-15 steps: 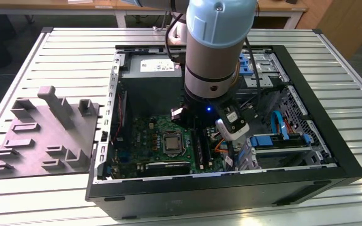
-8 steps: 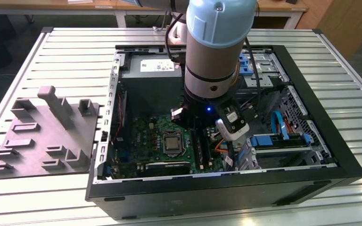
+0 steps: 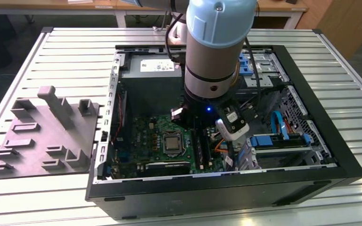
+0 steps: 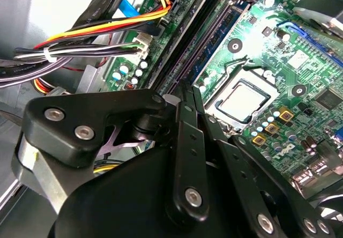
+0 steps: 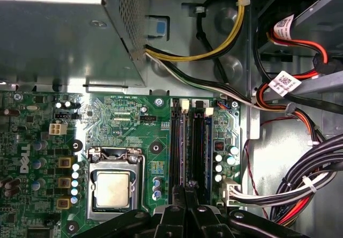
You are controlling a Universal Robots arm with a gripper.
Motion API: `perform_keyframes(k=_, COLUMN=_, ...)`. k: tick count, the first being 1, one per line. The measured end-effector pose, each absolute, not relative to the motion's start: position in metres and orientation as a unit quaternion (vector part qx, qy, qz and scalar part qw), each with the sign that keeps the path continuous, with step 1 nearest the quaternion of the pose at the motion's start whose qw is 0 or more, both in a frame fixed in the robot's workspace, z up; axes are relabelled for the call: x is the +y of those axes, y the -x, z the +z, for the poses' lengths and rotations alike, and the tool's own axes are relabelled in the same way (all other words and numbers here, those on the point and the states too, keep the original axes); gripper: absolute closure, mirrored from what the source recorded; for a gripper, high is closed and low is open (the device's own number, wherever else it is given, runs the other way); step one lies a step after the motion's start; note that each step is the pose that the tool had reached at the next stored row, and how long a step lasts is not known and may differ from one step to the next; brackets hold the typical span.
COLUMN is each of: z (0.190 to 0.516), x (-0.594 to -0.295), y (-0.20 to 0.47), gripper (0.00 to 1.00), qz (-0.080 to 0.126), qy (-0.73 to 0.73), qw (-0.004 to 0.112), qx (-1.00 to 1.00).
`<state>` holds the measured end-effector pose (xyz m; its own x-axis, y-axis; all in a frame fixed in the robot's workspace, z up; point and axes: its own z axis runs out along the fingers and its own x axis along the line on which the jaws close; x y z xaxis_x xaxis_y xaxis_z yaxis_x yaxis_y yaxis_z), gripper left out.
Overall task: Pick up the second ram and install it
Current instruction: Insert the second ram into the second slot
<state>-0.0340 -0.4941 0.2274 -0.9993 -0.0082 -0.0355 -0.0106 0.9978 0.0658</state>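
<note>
Standing on slatted table (image 3: 74,52): computer case (image 3: 231,197), grey tray (image 3: 43,139); desks (image 3: 55,5) behind.

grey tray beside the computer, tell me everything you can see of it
The tray is a matt grey, plastic-looking slab with upright blocks of several heights, the tallest block near its far end. It lies flat on the slatted metal table, close beside the open computer case, on the exterior view's left.
</note>
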Motion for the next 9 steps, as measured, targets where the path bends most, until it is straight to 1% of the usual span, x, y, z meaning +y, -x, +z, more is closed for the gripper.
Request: perform_keyframes(k=9, z=0.2264, x=-0.4938, y=0.0341, gripper=0.89, qz=0.033, qy=-0.001, qw=0.018, qx=0.999)
